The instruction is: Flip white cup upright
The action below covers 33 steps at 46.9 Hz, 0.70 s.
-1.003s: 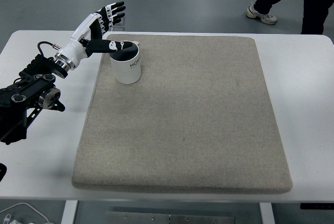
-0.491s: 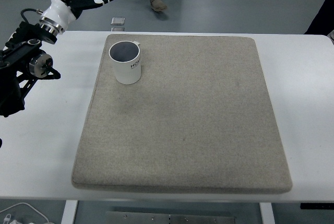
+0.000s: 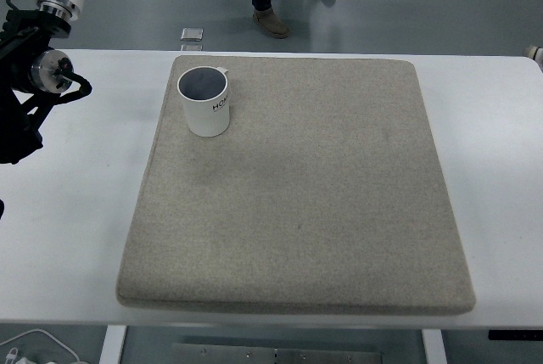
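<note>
Hand-wise, I have almost nothing to go on: only the left arm (image 3: 34, 50) shows, coming in at the upper left corner, and its wrist runs off the top edge, so the left hand itself is out of view and I cannot tell whether it is open or closed. No right arm shows anywhere. The white cup (image 3: 204, 101) stands on the far left corner of the grey mat (image 3: 297, 211), mouth up, so its long axis is vertical and I judge the flip already done. It lies to the right of the arm and a little nearer me, well apart from it, and the left arm is the only one close enough to matter. If any further move is needed, it would be a short reach rightward and down, with nothing between arm and cup but bare counter (image 3: 93, 211). A small silvery metal fitting sits at the counter's far edge, beyond the cup. A person's legs and shoes (image 3: 271, 8) stand further back, clear of the work.
</note>
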Motion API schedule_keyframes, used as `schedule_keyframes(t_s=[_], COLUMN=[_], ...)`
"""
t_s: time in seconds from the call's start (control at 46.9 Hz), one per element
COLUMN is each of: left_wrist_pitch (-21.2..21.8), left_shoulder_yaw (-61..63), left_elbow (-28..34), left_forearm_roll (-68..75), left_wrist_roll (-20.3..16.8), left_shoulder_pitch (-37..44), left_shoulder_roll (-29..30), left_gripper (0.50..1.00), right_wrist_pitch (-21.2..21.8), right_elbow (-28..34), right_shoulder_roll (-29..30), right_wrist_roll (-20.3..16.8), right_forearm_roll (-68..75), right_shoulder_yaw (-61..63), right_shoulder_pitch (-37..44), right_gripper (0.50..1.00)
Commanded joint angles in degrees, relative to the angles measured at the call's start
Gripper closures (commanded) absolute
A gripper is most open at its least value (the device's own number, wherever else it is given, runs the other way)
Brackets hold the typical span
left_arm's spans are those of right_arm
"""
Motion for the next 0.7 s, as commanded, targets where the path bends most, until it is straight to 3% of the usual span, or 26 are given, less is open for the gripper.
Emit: schedule_keyframes(t_s=[0.0,0.107,0.405,0.683], left_wrist_pitch=[-0.9,-1.0,-1.2,-1.3], left_shoulder_yaw=[-0.2,-0.7,-0.7,-0.8], left_elbow=[0.6,1.0,2.9,9.8], left_forearm_roll=[-2.5,-5.8,-16.7,-20.8], left_wrist_roll=[0.0,0.1,11.4,21.6], left_shoulder_pitch=[0.0,0.1,0.6,0.7], left_shoulder_roll=[0.0,0.0,-0.6,-5.1], left_gripper=[0.508,0.506,0.506,0.506], right_wrist_pitch=[0.0,0.0,0.0,0.3], right_elbow=[0.0,0.0,0.0,0.0], right_shoulder_roll=[0.0,0.0,0.0,0.0], right_wrist_roll=[0.0,0.0,0.0,0.0], right_forearm_roll=[-0.1,0.0,0.0,0.0], right_shoulder_yaw=[0.0,0.0,0.0,0.0], right_shoulder_pitch=[0.0,0.0,0.0,0.0], right_gripper=[0.570,0.570,0.570,0.570])
